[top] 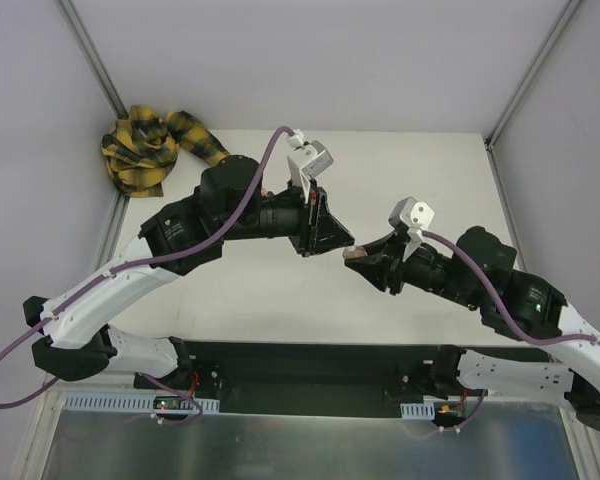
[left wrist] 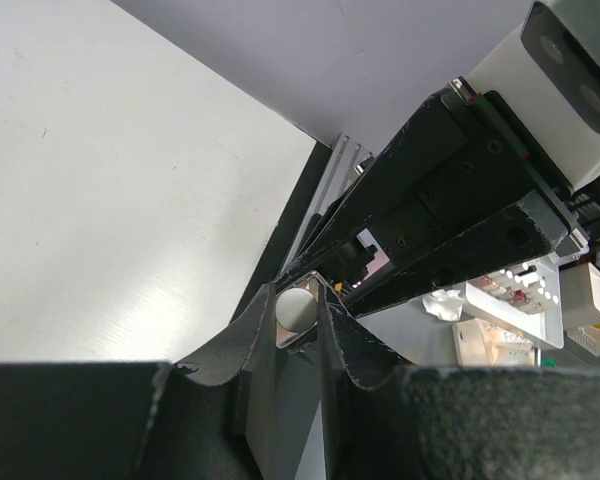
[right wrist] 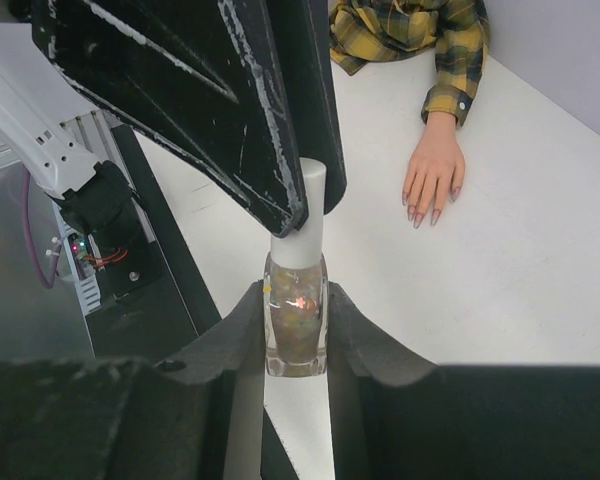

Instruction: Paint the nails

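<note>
**Right gripper.** I am viewing the right gripper [top: 365, 258] through its own wrist camera. Its two fingers [right wrist: 242, 330] are clamping the glass body of a small nail-polish bottle [right wrist: 296, 340], one on each side. They are holding it on its side above the table [right wrist: 540, 270]. The contents are showing brownish with a red glint.

**Left gripper.** The left gripper [top: 335, 240] is reaching in from the side, and its fingers [right wrist: 280, 190] are gripping the bottle's white cap [right wrist: 302, 235]. In the left wrist view I am seeing the cap end-on. It is sitting between both fingertips, which are touching it on either side, so I am recording this gripper as clamped on the cap. In the overhead view the two grippers are meeting tip to tip over the middle of the table.

**The nails.** The nails [right wrist: 420, 214] are lying well apart from both grippers, toward the far left corner of the table.
- They are sitting at the fingertips of the mannequin hand [right wrist: 435, 165], which is resting palm down with its fingers slightly spread.
- They are showing pinkish.
- A yellow-and-black plaid sleeve [right wrist: 410, 30] is covering the wrist and bunching up beyond it.
- In the overhead view the left arm [top: 180, 235] is hiding the hand, and only the sleeve is showing.
- I cannot tell at this range whether any nail is carrying fresh polish.
</note>
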`<state>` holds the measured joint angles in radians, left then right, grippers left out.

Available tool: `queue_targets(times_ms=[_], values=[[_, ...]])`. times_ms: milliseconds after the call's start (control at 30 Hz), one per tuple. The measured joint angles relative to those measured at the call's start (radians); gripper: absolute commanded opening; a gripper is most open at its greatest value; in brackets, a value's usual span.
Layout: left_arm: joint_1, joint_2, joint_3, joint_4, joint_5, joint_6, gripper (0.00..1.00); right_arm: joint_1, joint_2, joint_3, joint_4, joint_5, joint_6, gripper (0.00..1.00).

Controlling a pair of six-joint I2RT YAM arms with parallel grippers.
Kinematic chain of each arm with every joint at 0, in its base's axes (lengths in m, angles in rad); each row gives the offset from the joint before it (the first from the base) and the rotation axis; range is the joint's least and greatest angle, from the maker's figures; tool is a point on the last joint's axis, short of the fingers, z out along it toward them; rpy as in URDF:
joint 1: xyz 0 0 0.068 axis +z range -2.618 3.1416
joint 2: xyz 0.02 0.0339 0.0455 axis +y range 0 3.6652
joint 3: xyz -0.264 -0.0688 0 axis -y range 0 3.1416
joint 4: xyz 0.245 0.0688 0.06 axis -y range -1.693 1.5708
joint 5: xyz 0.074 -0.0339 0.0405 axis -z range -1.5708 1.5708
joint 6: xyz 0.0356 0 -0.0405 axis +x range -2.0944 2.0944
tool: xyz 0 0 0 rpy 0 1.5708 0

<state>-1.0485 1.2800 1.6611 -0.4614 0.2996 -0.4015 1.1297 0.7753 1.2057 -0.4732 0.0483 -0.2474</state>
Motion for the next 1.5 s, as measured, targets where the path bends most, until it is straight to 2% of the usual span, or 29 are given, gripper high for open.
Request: queue_targets(times_ms=[400,1500], values=[[0.000,0.002,0.031,-0.027,-0.063,-0.002,0.00,-0.001,0.003,-0.024,0.017,0.002,-0.005,0.00],[-0.006,-0.008,0.035,-0.027,-0.073,-0.002,0.00,-0.001,-0.011,-0.042,0.028,0.000,-0.004,0.00]])
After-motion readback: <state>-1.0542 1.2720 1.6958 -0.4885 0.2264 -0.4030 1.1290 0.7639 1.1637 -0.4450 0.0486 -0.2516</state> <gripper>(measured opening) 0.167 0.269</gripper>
